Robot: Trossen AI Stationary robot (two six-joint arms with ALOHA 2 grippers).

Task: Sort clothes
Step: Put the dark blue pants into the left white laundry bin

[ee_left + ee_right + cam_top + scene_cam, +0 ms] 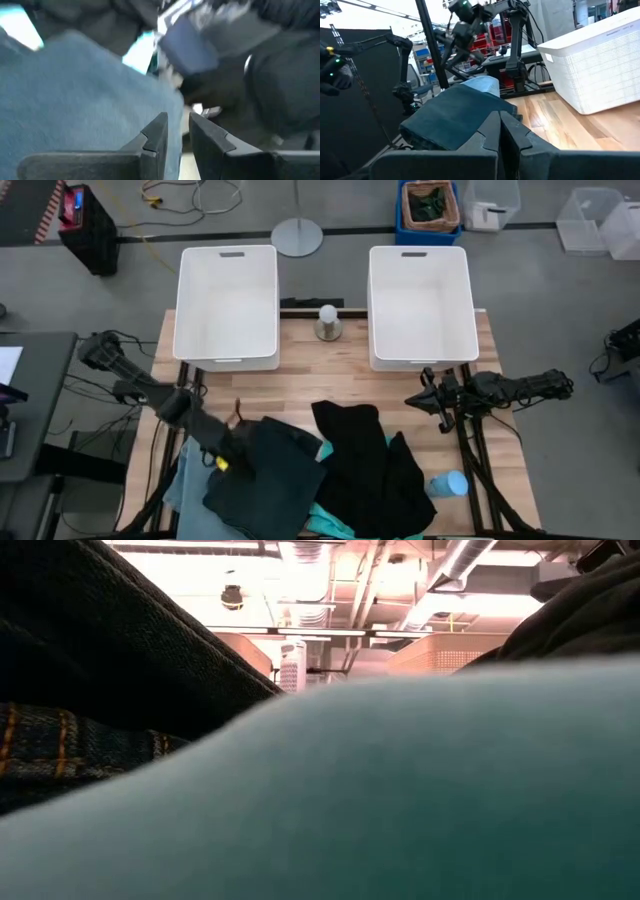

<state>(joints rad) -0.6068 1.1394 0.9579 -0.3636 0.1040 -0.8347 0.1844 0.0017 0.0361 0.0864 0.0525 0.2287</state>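
Four garments lie in a heap on the near half of the wooden table. The dark teal-green one [270,485] lies on top at the left and the black one [365,470] at the right. The dusty grey-blue one [183,480] peeks out at the left edge, and the bright turquoise one [325,520] shows between and beneath them. My left gripper [228,458] is well above the teal garment's left edge, its fingers nearly together. My right gripper [420,397] is shut and empty, above bare table right of the heap. Cloth [380,790] blocks most of the low view. My left gripper is above the dark teal-green garment's left edge [172,107], with nothing between its two fingers, which stand a narrow gap apart. It comes slanting down from the table's left. The garment lies on the heap.
Two white bins [228,305] [418,305] stand side by side at the table's far edge, with a small white-topped post [328,322] between them. A light blue cylinder [450,483] lies near the table's near right corner. A blue crate of dark cloth [430,208] sits on the floor beyond.
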